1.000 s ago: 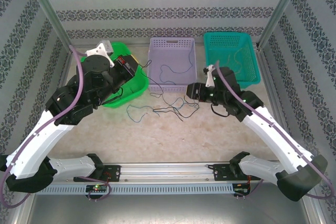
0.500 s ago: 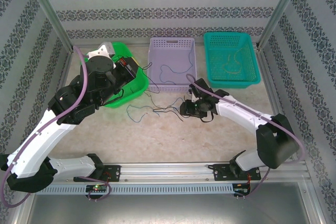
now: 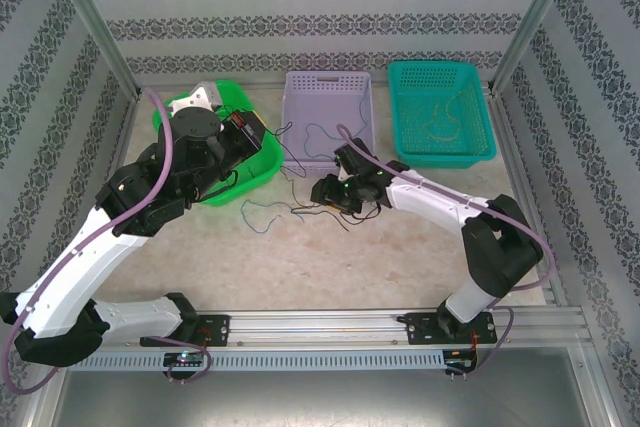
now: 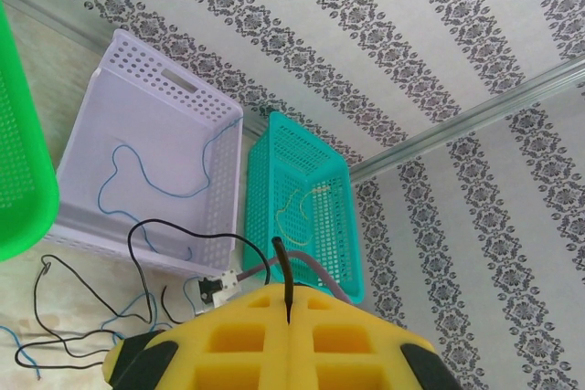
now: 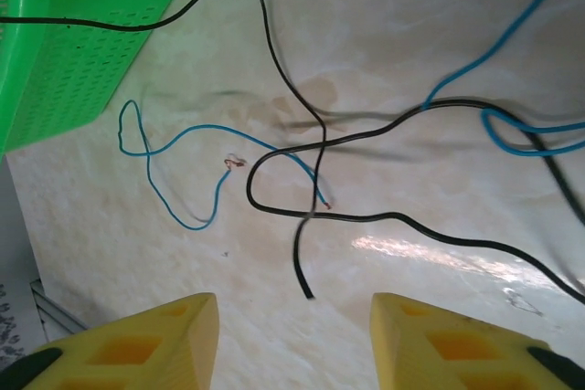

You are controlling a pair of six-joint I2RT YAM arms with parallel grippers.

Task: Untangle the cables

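Observation:
A tangle of thin black and blue cables (image 3: 300, 209) lies on the table in front of the baskets. My left gripper (image 3: 245, 132) hovers over the green basket and is shut on a black cable (image 4: 279, 262), which sticks up from between the yellow jaws (image 4: 289, 303) and loops down to the tangle. My right gripper (image 3: 325, 192) hangs low over the tangle, open (image 5: 294, 317). A loose black cable end (image 5: 306, 285) lies between its fingertips, untouched, and a blue cable (image 5: 174, 216) curls to the left.
Three baskets stand at the back: a green basket (image 3: 262, 169), a purple basket (image 3: 328, 82) holding a blue cable (image 4: 128, 157), and a teal basket (image 3: 480, 147) holding a yellowish cable (image 4: 292, 203). Patterned walls close in both sides.
My right arm has come down and shifted a little left over the tangle. The left arm has shifted only slightly and kept its hold on the black cable.

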